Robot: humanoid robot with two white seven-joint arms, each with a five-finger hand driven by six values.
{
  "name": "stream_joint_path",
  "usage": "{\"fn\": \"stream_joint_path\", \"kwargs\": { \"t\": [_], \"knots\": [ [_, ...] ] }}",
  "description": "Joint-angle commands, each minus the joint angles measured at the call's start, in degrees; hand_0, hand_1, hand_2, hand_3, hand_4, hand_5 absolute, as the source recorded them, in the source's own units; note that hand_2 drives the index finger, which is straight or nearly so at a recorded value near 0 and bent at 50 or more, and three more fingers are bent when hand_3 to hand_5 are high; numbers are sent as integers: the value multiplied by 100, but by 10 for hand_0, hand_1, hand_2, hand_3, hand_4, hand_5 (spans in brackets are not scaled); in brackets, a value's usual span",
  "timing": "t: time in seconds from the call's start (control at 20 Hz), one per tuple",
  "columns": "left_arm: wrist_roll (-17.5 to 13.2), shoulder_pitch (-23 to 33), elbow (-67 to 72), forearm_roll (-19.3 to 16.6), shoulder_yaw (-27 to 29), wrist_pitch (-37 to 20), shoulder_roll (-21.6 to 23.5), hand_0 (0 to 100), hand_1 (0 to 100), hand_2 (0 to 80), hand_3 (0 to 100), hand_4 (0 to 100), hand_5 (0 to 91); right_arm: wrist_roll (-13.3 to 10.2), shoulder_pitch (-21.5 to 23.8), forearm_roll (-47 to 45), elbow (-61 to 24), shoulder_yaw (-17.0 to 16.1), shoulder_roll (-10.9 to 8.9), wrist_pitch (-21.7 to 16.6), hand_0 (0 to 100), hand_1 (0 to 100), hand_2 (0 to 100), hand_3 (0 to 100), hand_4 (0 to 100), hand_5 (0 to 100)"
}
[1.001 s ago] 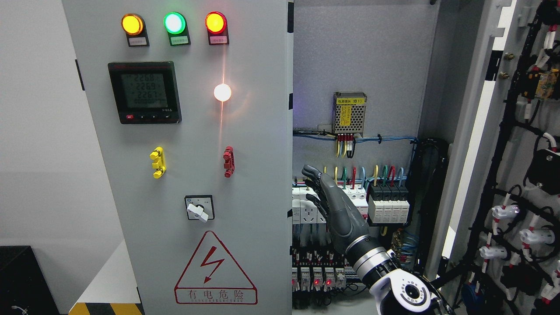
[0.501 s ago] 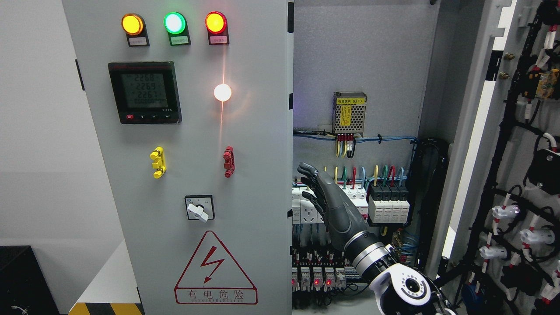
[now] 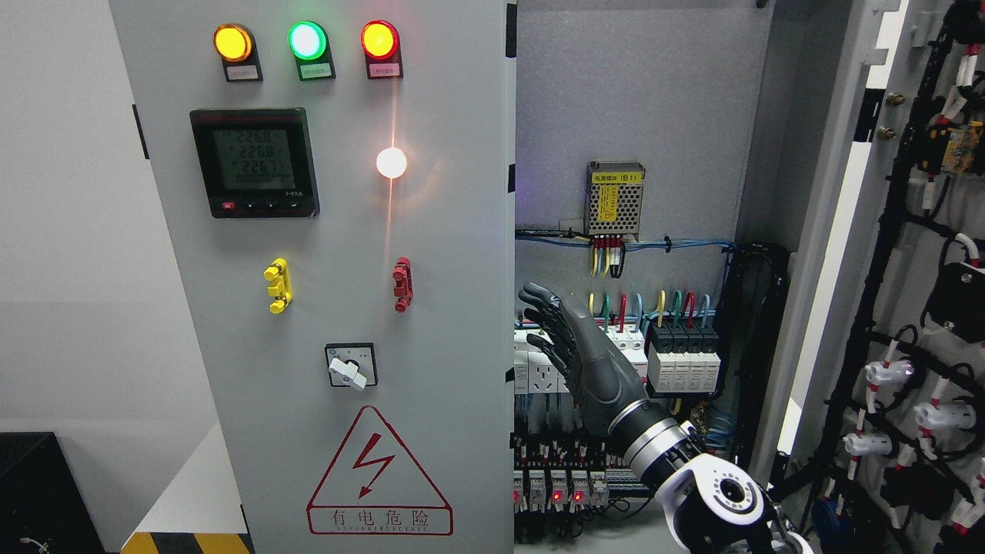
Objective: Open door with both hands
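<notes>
The grey left cabinet door [image 3: 346, 254] is shut and carries three lamps, a meter, two handles and a rotary switch. The right door [image 3: 916, 308] stands swung open at the picture's right, its inner side lined with black wiring. My right hand [image 3: 558, 327] comes in from the lower right. Its fingers are spread and hold nothing. It is raised inside the open cabinet, its fingertips [image 3: 529, 292] close to the inner edge [image 3: 512, 308] of the left door; I cannot tell if they touch it. The left arm is out of view.
Inside the cabinet are a power supply [image 3: 614, 198], a row of breakers [image 3: 681, 358] with coloured wires, and terminal blocks with red lights [image 3: 558, 492]. A black box [image 3: 38, 492] stands at the lower left. Yellow-black floor tape [image 3: 185, 542] shows at the bottom.
My right hand has moved a little up and to the left, toward the inner edge of the left door. The doors have not moved.
</notes>
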Motion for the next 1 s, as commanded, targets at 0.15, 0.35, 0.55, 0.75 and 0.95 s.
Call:
{"fn": "stream_joint_path", "kwargs": {
  "t": [0.15, 0.35, 0.55, 0.75, 0.95],
  "knots": [
    [-5, 79, 0, -18, 9, 2, 0, 0, 0, 0, 0, 0, 0, 460, -74, -327, 265, -7, -178, 8, 191, 0, 0, 0, 0, 0],
    [-5, 79, 0, -18, 9, 2, 0, 0, 0, 0, 0, 0, 0, 478, -126, -335, 353, -7, -187, -1, 192, 0, 0, 0, 0, 0],
    [-5, 79, 0, -18, 9, 2, 0, 0, 0, 0, 0, 0, 0, 487, -144, -344, 459, -16, -310, -36, 192, 0, 0, 0, 0, 0],
    [-5, 79, 0, -18, 9, 2, 0, 0, 0, 0, 0, 0, 0, 820, -170, -335, 467, -16, -319, -19, 192, 0, 0, 0, 0, 0],
    [-5, 71, 0, -18, 9, 2, 0, 0, 0, 0, 0, 0, 0, 847, -232, -344, 512, -16, -328, -19, 192, 0, 0, 0, 0, 0]
  ]
}}
